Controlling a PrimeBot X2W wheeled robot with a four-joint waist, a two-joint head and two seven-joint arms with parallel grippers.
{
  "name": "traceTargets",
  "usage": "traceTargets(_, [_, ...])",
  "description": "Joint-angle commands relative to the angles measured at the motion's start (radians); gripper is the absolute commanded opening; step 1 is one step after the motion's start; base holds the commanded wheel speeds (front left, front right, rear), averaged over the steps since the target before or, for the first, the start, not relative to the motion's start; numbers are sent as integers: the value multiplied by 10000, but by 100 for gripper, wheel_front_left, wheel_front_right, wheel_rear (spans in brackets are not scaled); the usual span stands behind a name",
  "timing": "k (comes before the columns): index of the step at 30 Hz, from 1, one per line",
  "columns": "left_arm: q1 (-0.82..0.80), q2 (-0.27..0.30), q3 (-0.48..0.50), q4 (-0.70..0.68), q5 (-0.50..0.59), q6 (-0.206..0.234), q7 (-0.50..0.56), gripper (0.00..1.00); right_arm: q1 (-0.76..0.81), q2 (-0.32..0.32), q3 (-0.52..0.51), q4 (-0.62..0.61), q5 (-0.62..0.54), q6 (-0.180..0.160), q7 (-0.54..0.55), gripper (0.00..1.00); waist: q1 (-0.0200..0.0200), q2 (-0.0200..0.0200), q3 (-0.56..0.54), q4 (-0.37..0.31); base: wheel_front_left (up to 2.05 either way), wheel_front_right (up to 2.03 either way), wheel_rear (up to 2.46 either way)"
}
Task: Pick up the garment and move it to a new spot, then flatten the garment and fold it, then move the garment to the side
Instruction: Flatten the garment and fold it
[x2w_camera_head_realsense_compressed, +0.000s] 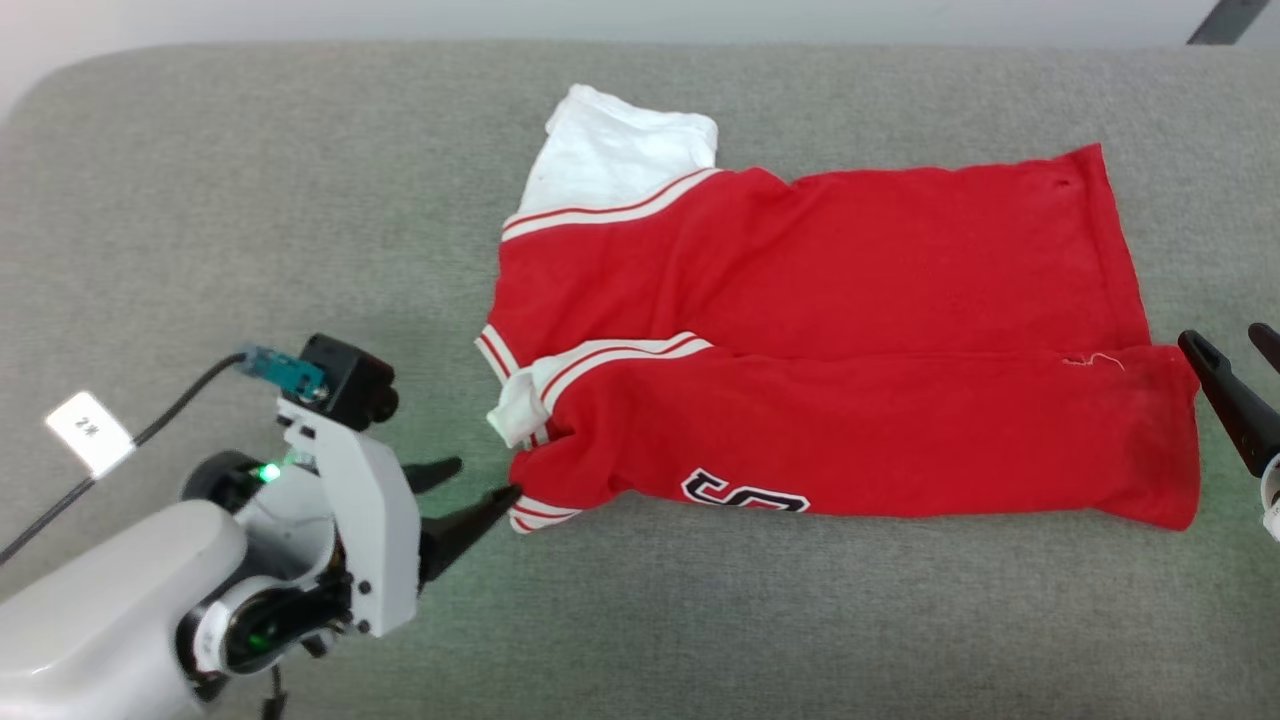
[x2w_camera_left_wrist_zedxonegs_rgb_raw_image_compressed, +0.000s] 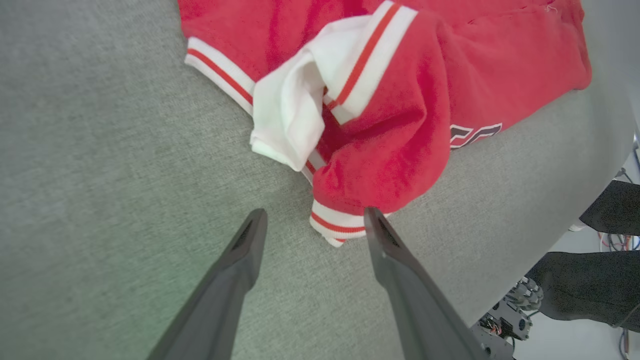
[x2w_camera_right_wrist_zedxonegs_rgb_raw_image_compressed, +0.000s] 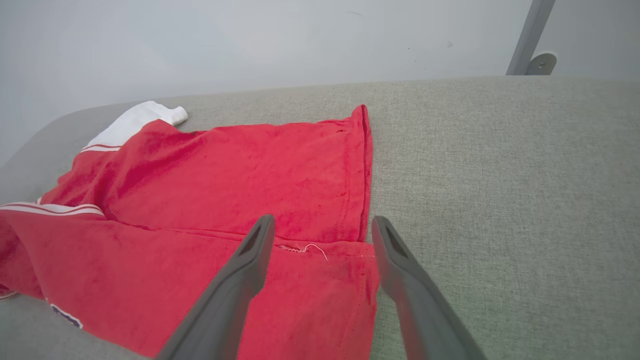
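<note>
The garment (x2w_camera_head_realsense_compressed: 840, 330) lies on the grey cloth-covered desk (x2w_camera_head_realsense_compressed: 250, 200), a little right of centre in the head view. It is folded lengthwise, with only the near side turned in toward the middle. Its neck end points to 9 o'clock and its hem to 3 o'clock. One white sleeve (x2w_camera_head_realsense_compressed: 620, 150) sticks out at 11 o'clock, and a scrap of black lettering (x2w_camera_head_realsense_compressed: 745, 492) shows along the 6 o'clock edge.

The left tool (x2w_camera_head_realsense_compressed: 485, 477) sits at the garment's 8 o'clock corner. Its fingers are spread wide and hold nothing, with one tip at, perhaps touching, the striped trim (x2w_camera_left_wrist_zedxonegs_rgb_raw_image_compressed: 335, 225). The right tool (x2w_camera_head_realsense_compressed: 1220, 335) waits at 3 o'clock, also spread wide and empty, just off the hem.

This looks like light, limp knit cloth, with no stiffness to count on. Lifted from one point it would likely sag and spill open (the loose upper fold especially). The surer holds seem to be the two ends. One is the trimmed corner at 8 o'clock, where the banding gives a thicker bite. The other is the hem near 4 o'clock, pinched through both layers so they travel together.
</note>
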Motion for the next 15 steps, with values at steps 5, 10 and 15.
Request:
traceTargets(5, [-113, -605, 3, 632, -862, -189, 636, 100, -123, 139, -33, -107, -152, -15, 33, 100, 0, -1, 285, -418, 0, 0, 0])
traceTargets(10, [-13, -1107, -284, 1787, -1430, -587, 1394, 100, -174, 229, -46, -99, -181, -14, -9, 100, 0, -1, 366, -725, 0, 0, 0])
traceTargets(15, [67, -1531, -272, 2682, -1671, -1120, 1388, 7, -45, 194, -39, -120, -176, -15, -10, 100, 0, -1, 372, -925, 0, 0, 0])
